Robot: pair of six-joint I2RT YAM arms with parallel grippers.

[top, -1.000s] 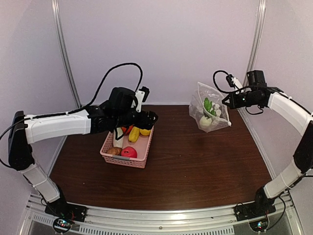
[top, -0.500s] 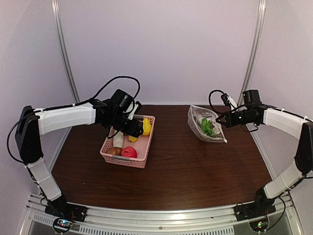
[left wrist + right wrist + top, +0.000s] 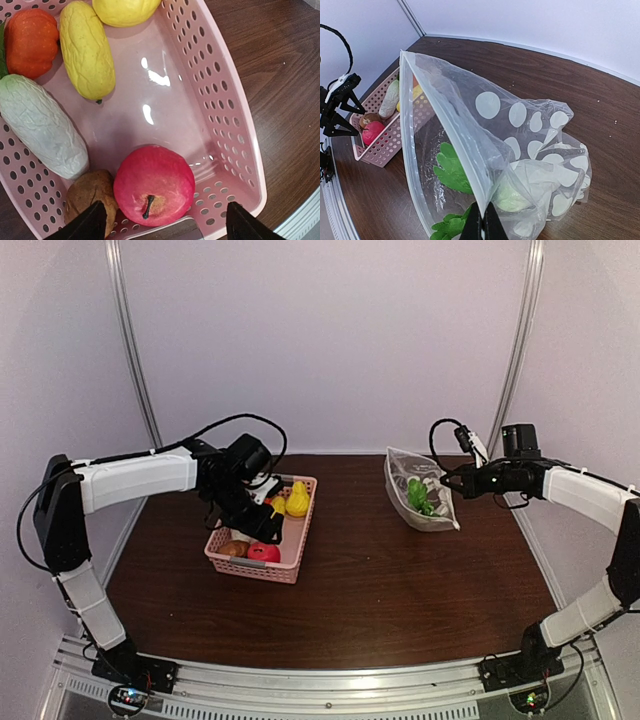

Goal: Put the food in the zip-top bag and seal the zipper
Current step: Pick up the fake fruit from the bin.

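Hovering our spread left gripper (image 3: 165, 227) just above the red apple (image 3: 154, 185) in the pink basket (image 3: 220, 100), we risk one finger snagging the brown toy (image 3: 90, 192) beneath it, while our right gripper (image 3: 483, 227), pinching the zip-top bag (image 3: 520, 130) by its edge, could let the mouth sag.

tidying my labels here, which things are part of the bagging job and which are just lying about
Job: zip-top bag, zipper, green leafy food inside it, red apple, long yellow piece, round yellow piece, orange piece, white vegetable, brown piece.
Just there: pink basket holding the loose food, arm cables.
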